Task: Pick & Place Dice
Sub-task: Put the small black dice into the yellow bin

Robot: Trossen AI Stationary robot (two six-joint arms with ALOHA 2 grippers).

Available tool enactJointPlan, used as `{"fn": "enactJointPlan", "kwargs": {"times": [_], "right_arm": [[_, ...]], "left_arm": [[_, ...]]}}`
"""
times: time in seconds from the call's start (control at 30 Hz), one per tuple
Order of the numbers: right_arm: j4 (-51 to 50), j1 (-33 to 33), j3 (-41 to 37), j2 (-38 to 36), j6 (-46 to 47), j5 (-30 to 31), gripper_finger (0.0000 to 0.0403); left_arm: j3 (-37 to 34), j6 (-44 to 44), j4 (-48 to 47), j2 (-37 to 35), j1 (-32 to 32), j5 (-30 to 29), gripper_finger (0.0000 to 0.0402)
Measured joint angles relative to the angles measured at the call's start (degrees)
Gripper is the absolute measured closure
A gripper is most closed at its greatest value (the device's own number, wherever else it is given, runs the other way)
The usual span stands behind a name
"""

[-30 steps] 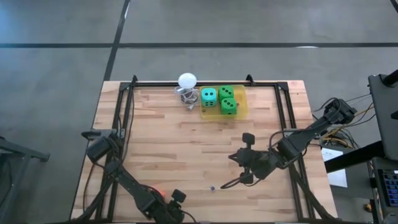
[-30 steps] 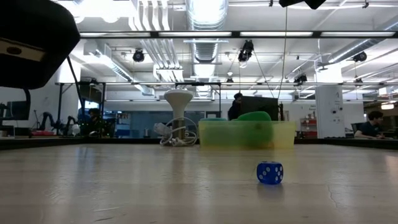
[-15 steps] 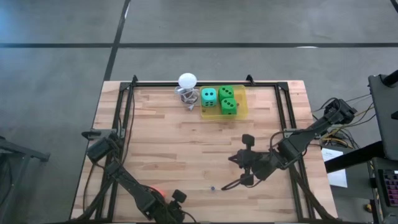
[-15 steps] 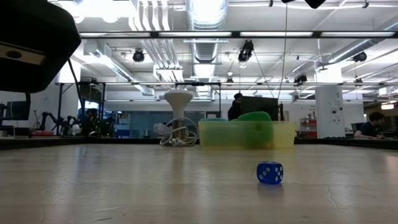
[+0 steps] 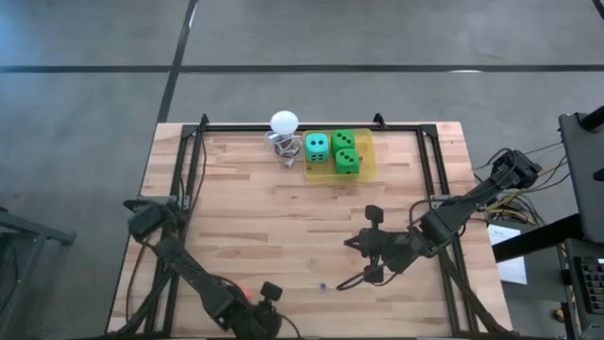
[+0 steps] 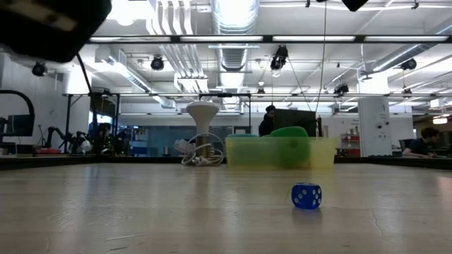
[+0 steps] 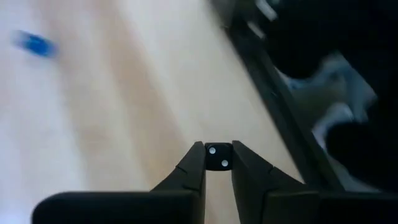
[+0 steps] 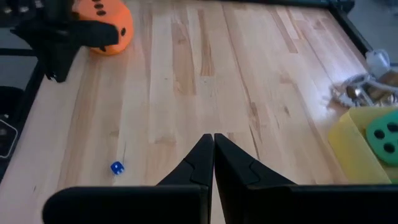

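A yellow tray near the far edge holds the teal die and two green dice; the right wrist view shows the tray and teal die. The orange-red die sits on the table by the near edge, mostly hidden under my left arm in the high view. My left gripper is beside it, shut on a tiny black cube with white pips. A tiny blue die lies in front of my right gripper, which hovers shut right of centre. My left gripper pinches the tiny black cube between its two fingertips. The cube fills the gap at their free ends, one face with two white pips showing. The blurred tabletop lies well beyond it.
A white lamp-like thing with a coiled cord stands left of the tray, also seen in the low view. A black frame rail runs along the table's sides. Bare wood lies between tray and near edge. People sit far off in the room.
My left arm has risen: in the low view its dark bulk climbs toward the top of the picture, and in the high view it shifts slightly. The dice and my right arm have kept still.
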Motion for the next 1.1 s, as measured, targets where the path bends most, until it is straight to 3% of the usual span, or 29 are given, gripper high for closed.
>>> {"fn": "enactJointPlan", "kwargs": {"times": [0.23,0.37,0.53,0.67,0.73,0.87,0.97,1.1], "right_arm": [[3.8,0.0,-0.5,0.0,-9.9,0.2,0.0377],[4.1,0.0,-0.8,0.0,-15.2,0.9,0.0344],[4.2,0.0,-1.6,0.0,-22.8,10.0,0.0299],[7.0,-0.5,-2.8,0.0,-30.2,18.6,0.0277],[12.1,-1.5,-3.8,0.0,-35.6,19.6,0.0271],[29.5,-4.3,-6.6,0.0,-49.0,15.4,0.0264],[42.4,-7.3,-8.6,0.1,-56.1,9.2,0.0262],[47.8,-11.3,-8.7,0.0,-57.4,0.9,0.0261]], "left_arm": [[-2.9,-4.4,2.7,-6.9,3.8,-9.4,0.0354],[-10.1,-5.0,10.2,-13.2,7.7,-11.1,0.0354],[-25.1,-5.2,31.6,-24.4,14.4,-10.5,0.0354],[-37.7,-5.0,53.6,-32.3,20.5,-5.9,0.0354],[-42.6,-5.0,63.5,-35.2,23.7,-2.6,0.0354],[-48.1,-5.7,76.3,-38.0,28.9,3.6,0.0354],[-48.4,-6.8,78.3,-39.2,31.9,8.0,0.0354],[-46.2,-7.7,78.2,-39.5,34.1,12.0,0.0354]]}}
